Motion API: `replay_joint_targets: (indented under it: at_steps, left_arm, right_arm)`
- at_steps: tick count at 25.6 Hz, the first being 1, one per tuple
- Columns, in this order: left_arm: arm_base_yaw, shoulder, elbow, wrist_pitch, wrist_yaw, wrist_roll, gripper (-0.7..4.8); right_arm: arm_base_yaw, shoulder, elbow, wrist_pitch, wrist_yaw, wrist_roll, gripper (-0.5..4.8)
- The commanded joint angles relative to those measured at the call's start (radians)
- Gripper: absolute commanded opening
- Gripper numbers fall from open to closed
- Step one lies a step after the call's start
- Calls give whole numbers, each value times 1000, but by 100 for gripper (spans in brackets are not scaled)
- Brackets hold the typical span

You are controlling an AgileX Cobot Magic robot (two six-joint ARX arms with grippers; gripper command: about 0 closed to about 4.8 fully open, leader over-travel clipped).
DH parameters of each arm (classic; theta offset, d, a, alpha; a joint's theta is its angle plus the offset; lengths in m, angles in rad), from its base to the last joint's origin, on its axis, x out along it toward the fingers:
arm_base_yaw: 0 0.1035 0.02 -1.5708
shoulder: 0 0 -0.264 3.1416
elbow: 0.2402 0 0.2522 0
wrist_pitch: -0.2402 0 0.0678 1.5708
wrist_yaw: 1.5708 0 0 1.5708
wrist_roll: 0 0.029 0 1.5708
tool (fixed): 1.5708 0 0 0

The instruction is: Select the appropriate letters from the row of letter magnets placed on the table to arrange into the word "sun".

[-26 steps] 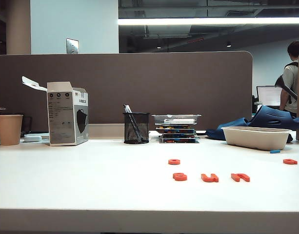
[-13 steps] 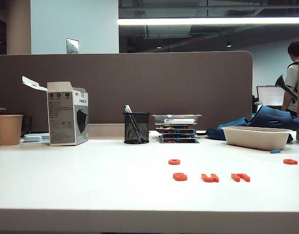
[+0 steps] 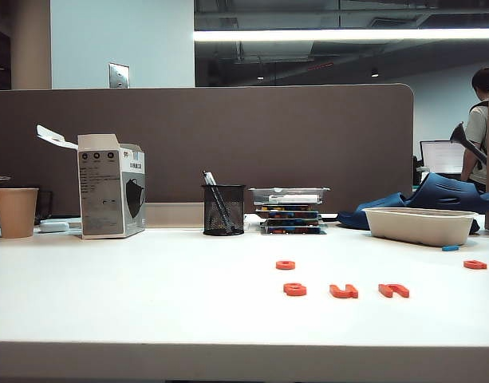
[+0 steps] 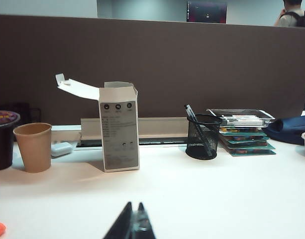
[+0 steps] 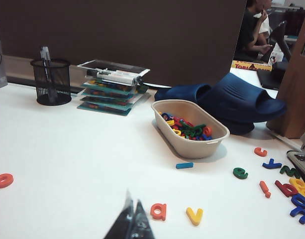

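Orange-red letters s [image 3: 294, 289], u [image 3: 344, 291] and n [image 3: 393, 290] lie spelling "sun" before the pen cup [image 3: 222, 209], so we keep our left pincer [image 4: 133, 225] and right pincer [image 5: 132, 219] pressed together above the tabletop [image 3: 132, 295].

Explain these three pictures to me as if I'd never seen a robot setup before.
This is a two-armed robot at a white table. One picture is from a camera off the arms, facing the table; the other two are from cameras on each wrist. The left claw and the right claw are both shut and hold nothing. On the table lie three orange-red letters in a row, a paper cup, an open carton, a mesh pen holder and a tub of coloured letters.
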Motion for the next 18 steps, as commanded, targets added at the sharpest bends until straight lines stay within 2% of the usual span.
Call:
replay_joint_targets:
  at_steps: [1, 18]
  left_arm:
    - [2, 0, 5, -3, 5, -15, -5]
    - [2, 0, 5, -13, 5, -15, -5]
  right_arm:
    - [0, -9, -6, 8, -2, 7, -5]
    - [0, -9, -6, 6, -2, 7, -5]
